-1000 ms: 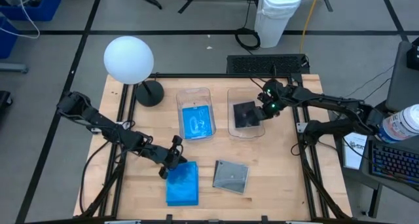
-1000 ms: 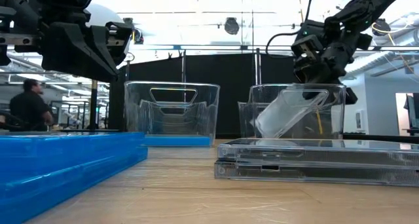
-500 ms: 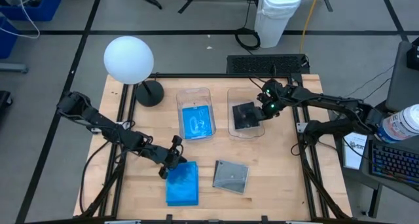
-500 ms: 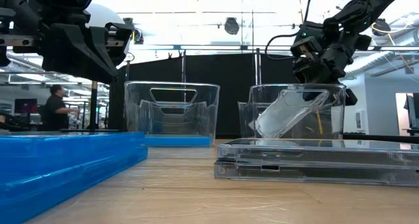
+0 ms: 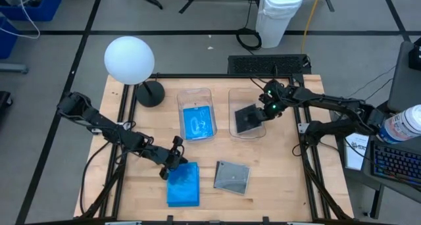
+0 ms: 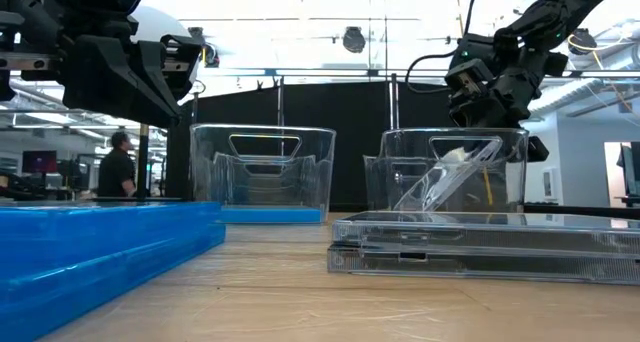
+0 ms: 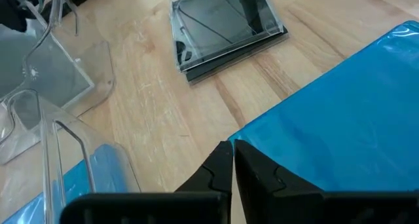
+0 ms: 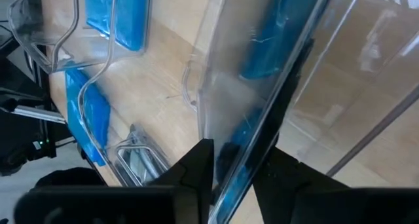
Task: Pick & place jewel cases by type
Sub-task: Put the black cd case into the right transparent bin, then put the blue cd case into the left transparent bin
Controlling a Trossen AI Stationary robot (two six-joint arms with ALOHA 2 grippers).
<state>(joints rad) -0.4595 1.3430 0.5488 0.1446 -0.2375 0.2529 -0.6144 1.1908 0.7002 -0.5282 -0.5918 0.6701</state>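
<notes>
A stack of blue jewel cases (image 5: 183,185) lies flat near the table's front edge. My left gripper (image 5: 173,163) hangs shut just above the stack's far edge (image 7: 262,129). Two grey see-through jewel cases (image 5: 231,177) lie stacked on the wood to the right of the blue stack. Another blue case (image 5: 198,123) lies flat in the left clear tub (image 5: 196,93). In the right tub (image 5: 247,97) a grey case (image 6: 445,182) leans tilted, its lower edge down in the tub. My right gripper (image 8: 239,168) is open, with one finger on each side of that case's upper edge. My right gripper comes slanting down from the table's far right, its fingers (image 8: 196,165) on either side of the grey case's upper edge (image 8: 242,142). Whether they touch it I cannot tell. The case slants down into the right tub.
A white globe lamp (image 5: 129,59) on a black foot (image 5: 151,93) stands at the far left corner. A keyboard (image 5: 268,64) lies past the far edge. Bare wood shows between the tubs and the stacks (image 5: 217,149). A person stands in the room behind (image 6: 118,167).
The grey case in the right tub has tipped over to a flatter slant, and its upper end has sunk away from my right gripper's body. Both arms have kept their places. The person in the background has walked to the right.
</notes>
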